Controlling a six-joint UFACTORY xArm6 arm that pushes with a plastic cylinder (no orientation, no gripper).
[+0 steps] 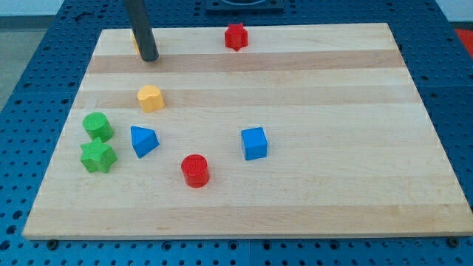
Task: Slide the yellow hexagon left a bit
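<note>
Only a thin yellow sliver of a block (134, 43) shows at the left edge of my dark rod near the board's top left corner; its shape is hidden, so I cannot tell whether it is the hexagon. My tip (150, 58) rests on the board just right of and below that sliver, touching or nearly touching it. A second yellow block, heart-shaped (150, 97), lies a short way below the tip, apart from it.
A red star (235, 36) sits at the top middle. A green round block (97, 125), a green star (97, 156) and a blue triangle (143, 140) cluster at the left. A red cylinder (195, 171) and a blue cube (253, 143) lie mid-board. The wooden board (355, 111) rests on a blue pegboard.
</note>
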